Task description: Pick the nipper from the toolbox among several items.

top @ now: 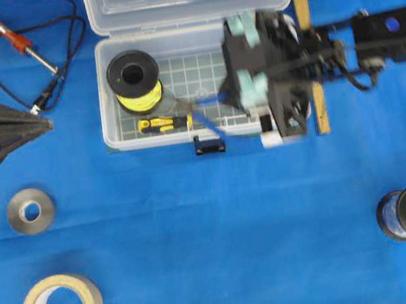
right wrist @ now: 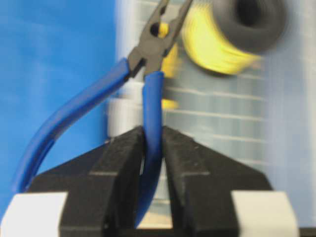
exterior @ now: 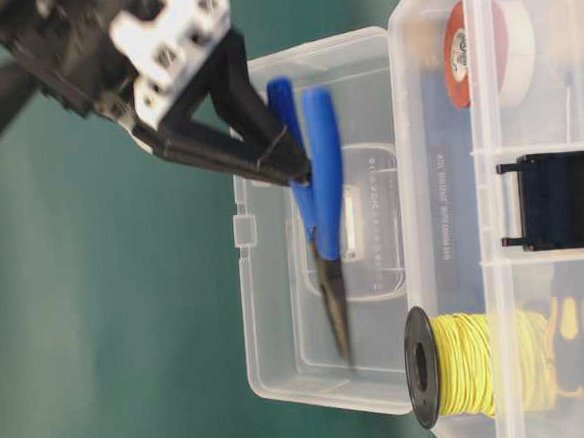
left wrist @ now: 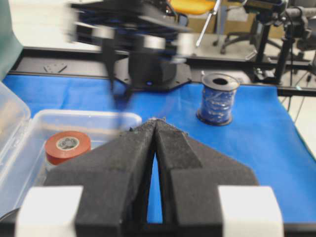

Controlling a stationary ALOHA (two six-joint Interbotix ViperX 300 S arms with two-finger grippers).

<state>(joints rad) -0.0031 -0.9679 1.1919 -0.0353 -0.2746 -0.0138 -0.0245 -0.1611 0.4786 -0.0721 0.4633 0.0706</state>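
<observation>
Clearly right gripper [right wrist: 152,148] pinched one blue handle of the nipper [exterior: 315,192], held above the toolbox [top: 108,97] floor near the yellow spool [top: 134,78]. Left gripper [left wrist: 155,131] fingers closed, empty, off left.

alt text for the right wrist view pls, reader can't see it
The right end effector is shut on one blue handle of the nipper, whose dark pointed tips aim away from the camera. Behind it, blurred, are a spool of yellow wire and the gridded floor of the toolbox, with blue table cover on the left.
</observation>
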